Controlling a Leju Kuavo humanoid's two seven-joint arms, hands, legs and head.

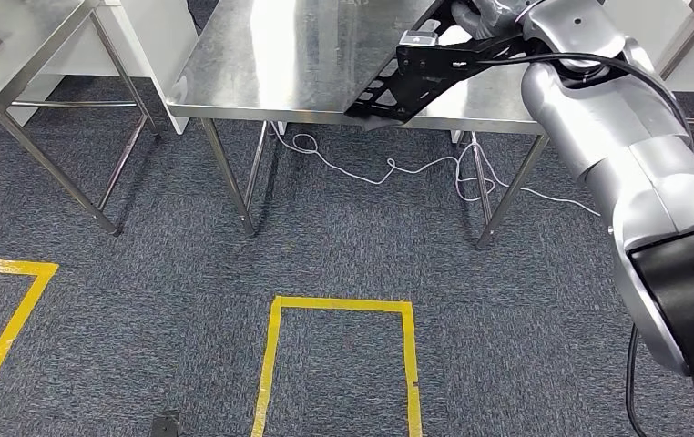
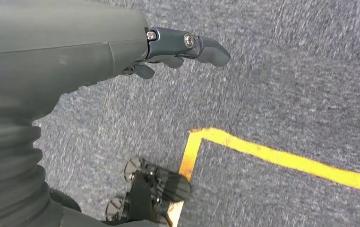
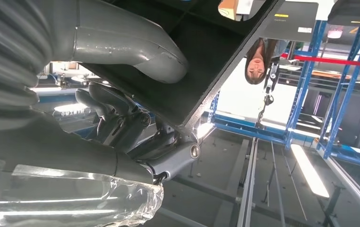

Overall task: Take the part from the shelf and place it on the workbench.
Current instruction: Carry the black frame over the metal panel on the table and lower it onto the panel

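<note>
Nearest you, the left robot hand (image 2: 178,49) hangs over the grey carpet (image 1: 343,246), fingers apart and holding nothing, with yellow tape (image 2: 282,158) marking the floor below it. In the head view a yellow tape rectangle (image 1: 275,364) lies on the carpet just in front of you. Farther out, your right arm reaches up to the steel surface (image 1: 280,64), where the right robot hand (image 3: 135,94) grips the part (image 1: 412,77), thumb on one face and darker fingers on the other. The part is a flat black slotted plate; its long axis runs diagonally, the low end pointing toward the surface's near edge, the high end at the hand. You cannot tell whether the low end touches the surface. A white cable (image 1: 389,168) trails on the carpet beneath. Beyond, the right wrist view shows blue racking (image 3: 305,80).
</note>
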